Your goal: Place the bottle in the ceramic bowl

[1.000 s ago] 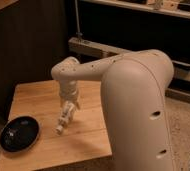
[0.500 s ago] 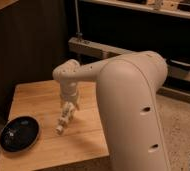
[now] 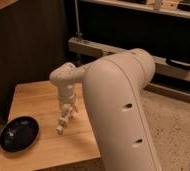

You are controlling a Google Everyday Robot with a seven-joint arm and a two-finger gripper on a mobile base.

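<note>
Bottle [image 3: 61, 126], slim cream [image 3: 66, 115], lying below open gripper, pale wooden table [image 3: 35, 100], glossy round black ceramic bowl [image 3: 19, 134] nearby

cream gripper [image 3: 67, 112] over the tan wood table [image 3: 34, 100]; glossy black ceramic bowl [image 3: 18, 136]; pale cream-white bottle [image 3: 61, 126].

The open gripper [image 3: 68, 110] was above the bottle [image 3: 62, 124] lying on the wooden table [image 3: 33, 100], apart from the bowl [image 3: 19, 134].
</note>
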